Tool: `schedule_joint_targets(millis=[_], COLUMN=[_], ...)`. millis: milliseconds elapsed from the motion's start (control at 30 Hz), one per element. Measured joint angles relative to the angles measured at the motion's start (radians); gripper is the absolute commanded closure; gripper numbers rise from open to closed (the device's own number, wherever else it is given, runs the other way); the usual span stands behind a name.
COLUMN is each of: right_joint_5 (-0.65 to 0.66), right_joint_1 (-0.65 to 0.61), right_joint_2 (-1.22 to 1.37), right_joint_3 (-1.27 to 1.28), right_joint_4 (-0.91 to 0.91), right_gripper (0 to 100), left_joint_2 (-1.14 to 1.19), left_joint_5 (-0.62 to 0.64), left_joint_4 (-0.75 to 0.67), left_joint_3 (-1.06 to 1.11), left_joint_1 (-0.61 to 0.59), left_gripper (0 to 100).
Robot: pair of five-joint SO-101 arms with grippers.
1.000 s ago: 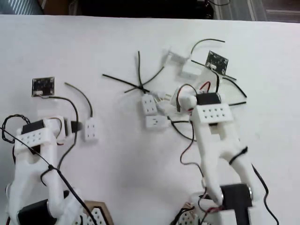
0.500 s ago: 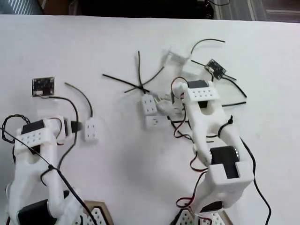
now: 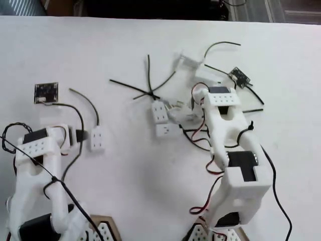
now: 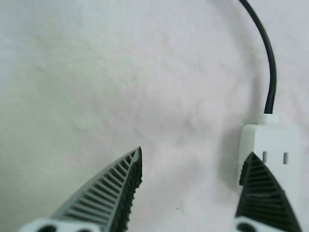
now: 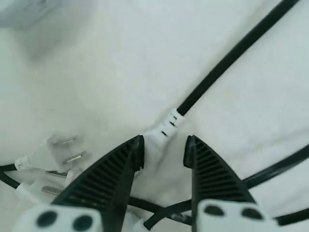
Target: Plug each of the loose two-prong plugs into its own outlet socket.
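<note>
A: Where's the plug?
B: The white plug [image 5: 161, 133] lies in the tangle right of centre on the tabletop [image 3: 150, 191], between your right end effector's [image 5: 163, 145] narrowly parted jaws, seemingly unclamped.
A: Risk?
B: Pinching its neck may swivel it, or drag the crossing cords [image 5: 275, 166].

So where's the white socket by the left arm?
In the high view, the white socket lies on the table's left side, just beside the open left gripper, with a small black board farther back.
</note>
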Motion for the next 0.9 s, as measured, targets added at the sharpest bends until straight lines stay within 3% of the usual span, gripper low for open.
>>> schedule_joint_targets(millis=[300, 467, 767, 900], right_joint_5=[-0.003, -0.003, -0.003, 0.063], right_joint_1=[-0.005, -0.008, -0.006, -0.015], right_joint_2=[0.057, 0.063, 0.071, 0.012], right_joint_3=[-0.037, -0.04, -0.052, -0.049], right_joint_4=[-0.046, -0.046, -0.052, 0.014], right_gripper=[84.4, 98.8, 98.1, 98.1], left_joint_2=[0.0, 0.0, 0.0, 0.0], left_joint_5=[0.0, 0.0, 0.0, 0.0], left_joint_4=[0.0, 0.0, 0.0, 0.0], left_joint_3=[0.0, 0.0, 0.002, 0.003], left_joint_1=[0.0, 0.0, 0.0, 0.0], left_gripper=[68, 68, 68, 68])
